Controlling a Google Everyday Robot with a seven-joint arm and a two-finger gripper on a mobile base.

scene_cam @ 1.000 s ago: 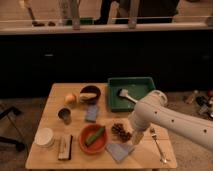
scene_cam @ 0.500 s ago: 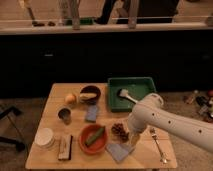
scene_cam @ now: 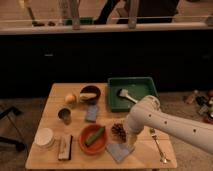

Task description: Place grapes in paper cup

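The grapes (scene_cam: 119,131), a small dark reddish-brown bumpy bunch, lie on the wooden table (scene_cam: 55,102) right of the orange-red bowl. The paper cup (scene_cam: 45,137), short, wide and white, stands near the table's front left corner. My white arm reaches in from the right and bends down over the table. The gripper (scene_cam: 129,140) is at its lower end, just right of the grapes and slightly nearer the front, close above the tabletop.
An orange-red bowl (scene_cam: 93,139) holds a green item. A green tray (scene_cam: 131,92) with a white brush stands at the back right. A dark bowl (scene_cam: 90,93), yellow-orange fruit (scene_cam: 70,98), metal cup (scene_cam: 64,115), blue sponge (scene_cam: 92,113), blue cloth (scene_cam: 119,151), fork (scene_cam: 157,144) and a dark bar (scene_cam: 65,147) also lie here.
The arm has shifted left and lowered, bringing the gripper down beside the grapes. Nothing else on the table has moved.
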